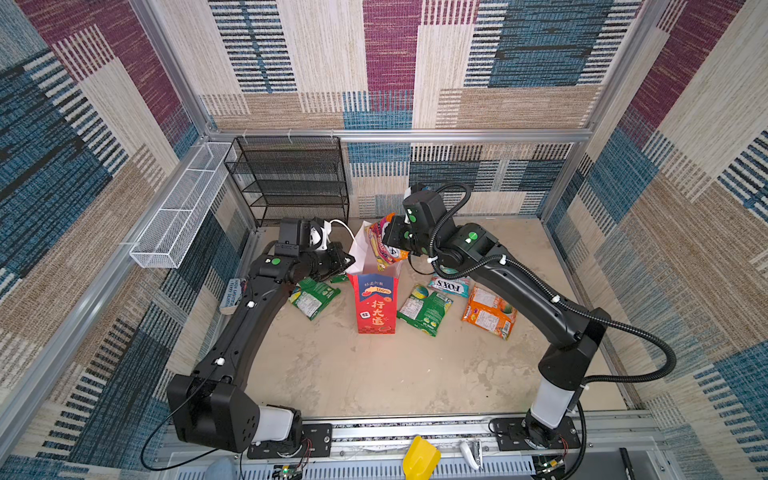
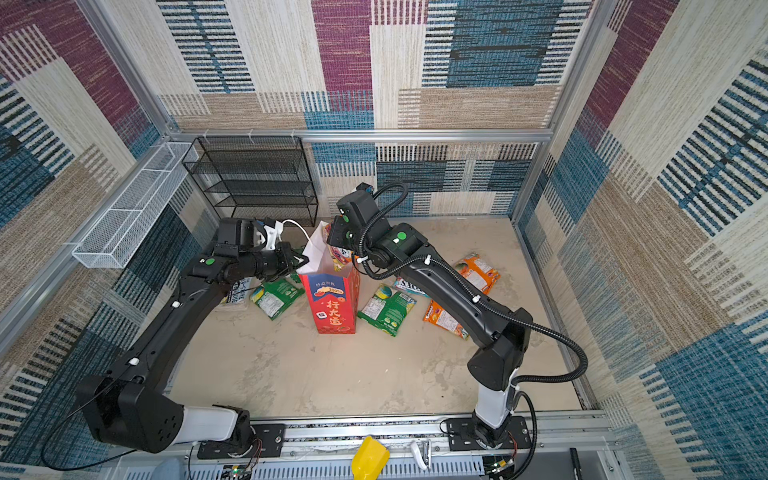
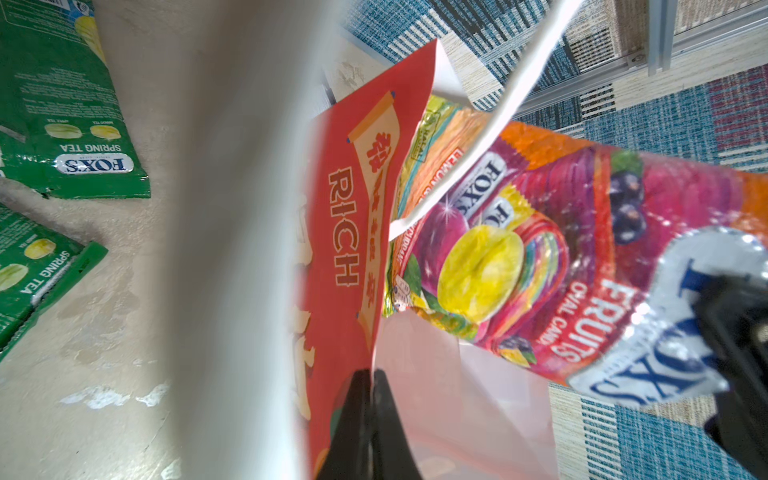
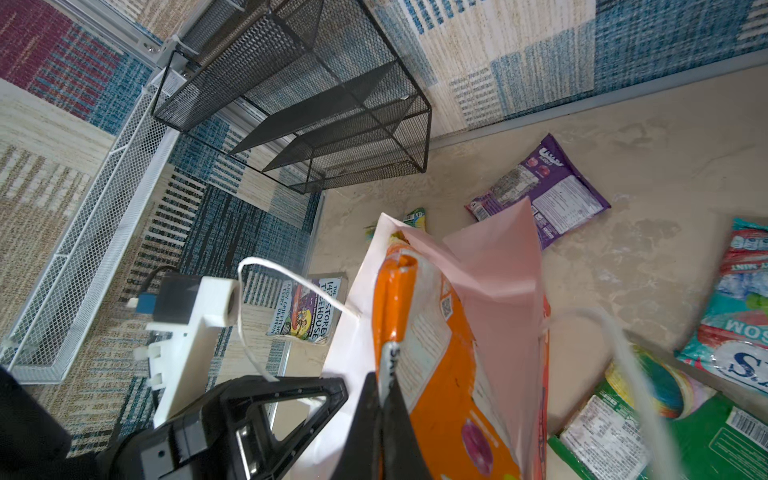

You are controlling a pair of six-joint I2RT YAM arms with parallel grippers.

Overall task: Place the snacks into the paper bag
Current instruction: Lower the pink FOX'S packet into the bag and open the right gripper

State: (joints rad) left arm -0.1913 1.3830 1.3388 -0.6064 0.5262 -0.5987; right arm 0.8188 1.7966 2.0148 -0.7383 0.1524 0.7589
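Left tool (image 3: 370, 380) is clamped shut on the rim of the red paper bag (image 1: 376, 309), which stands upright mid-counter (image 1: 332, 374), nearer the back edge. Right tool (image 4: 384, 386) grips a glossy pink-orange pouch (image 3: 540, 257), partly inside the bag's mouth. Lying flat, I count two crinkly green pouches (image 1: 313, 297), one teal pouch (image 1: 451, 286), two orange pouches (image 1: 490, 311) and one purple pouch (image 4: 540, 187).

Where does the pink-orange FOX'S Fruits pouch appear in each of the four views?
Top view: Fruits pouch at centre, sticking out of the red paper bag.
Top view: pouch at centre too.
Left wrist: printed front, beside the bag's RICH wall.
Right wrist: orange back, inside the bag's mouth.
Shared landmark: the red paper bag.
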